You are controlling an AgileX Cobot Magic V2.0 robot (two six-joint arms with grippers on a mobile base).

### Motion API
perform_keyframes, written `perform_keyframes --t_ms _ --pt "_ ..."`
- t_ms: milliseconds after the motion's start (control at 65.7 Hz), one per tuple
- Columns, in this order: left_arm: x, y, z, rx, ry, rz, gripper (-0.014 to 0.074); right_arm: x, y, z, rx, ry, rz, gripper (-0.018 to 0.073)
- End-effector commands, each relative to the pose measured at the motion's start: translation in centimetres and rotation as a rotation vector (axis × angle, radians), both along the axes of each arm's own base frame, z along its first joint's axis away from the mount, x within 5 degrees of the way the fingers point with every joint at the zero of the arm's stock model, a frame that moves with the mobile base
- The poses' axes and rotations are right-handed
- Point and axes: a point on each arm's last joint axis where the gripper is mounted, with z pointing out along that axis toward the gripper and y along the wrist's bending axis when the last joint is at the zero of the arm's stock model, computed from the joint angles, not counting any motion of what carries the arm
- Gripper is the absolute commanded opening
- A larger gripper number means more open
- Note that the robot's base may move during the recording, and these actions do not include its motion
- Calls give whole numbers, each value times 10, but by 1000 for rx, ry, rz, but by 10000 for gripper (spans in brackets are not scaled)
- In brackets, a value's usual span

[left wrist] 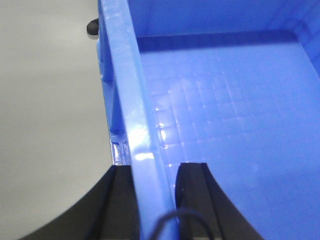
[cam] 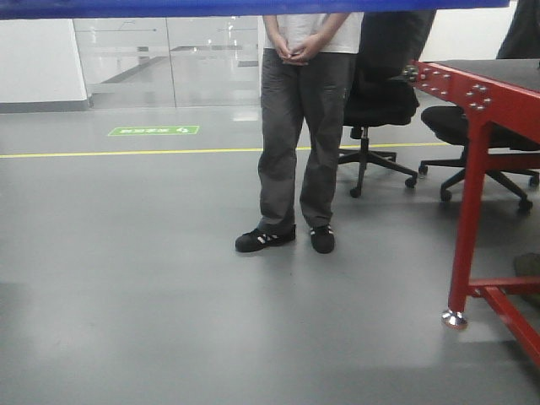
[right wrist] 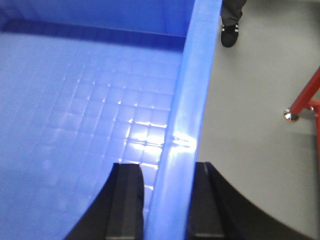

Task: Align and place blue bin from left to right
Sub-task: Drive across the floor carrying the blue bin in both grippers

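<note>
at the left wrist, we see the left gripper (left wrist: 155, 170) clamped on the blue bin (left wrist: 230, 110). its two black fingers (left wrist: 119, 200) straddle the thick rim of one side wall, one outside and one inside, both pressed against the plastic with only the wall between them. from there the rim runs straight away from the gripper to the far corner, and the bin's gridded bottom spreads out on the inner side with nothing lying in it. on the outer side, grey floor (left wrist: 45, 100) shows below the wall, and a small dark knob (left wrist: 92, 26) sits near the far corner; we cannot tell what it is.

at the other wrist, the right gripper (right wrist: 167, 166) has the same hold on the opposite wall, its fingers (right wrist: 125, 200) tight on either side of the rim, with the bin's interior to the inner side. past that wall we see a black shoe (right wrist: 229, 34) and a red table leg (right wrist: 306, 95) on the floor.

across the front view, a blue band (cam: 253, 7) lines the very top edge. beyond it a person (cam: 299, 126) stands facing us with hands clasped, beside black office chairs (cam: 380, 101) and a red-framed table (cam: 468, 211). a yellow line (cam: 126, 153) crosses the floor behind.
</note>
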Motion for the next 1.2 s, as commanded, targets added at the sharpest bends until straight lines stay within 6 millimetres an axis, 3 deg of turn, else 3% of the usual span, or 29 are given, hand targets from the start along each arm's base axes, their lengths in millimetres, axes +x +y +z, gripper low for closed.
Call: perform_keyframes --t_ms 0,837,1187 --pt "-5 -1 16 -20 -110 -16 -111 -8 -1 23 36 -148 13 -70" --pt "-1 -1 19 -28 -158 -10 -111 -8 -1 24 38 -157 12 -70" --pt "5 1 28 -27 -275 11 -111 -7 -1 25 42 -172 11 -70"
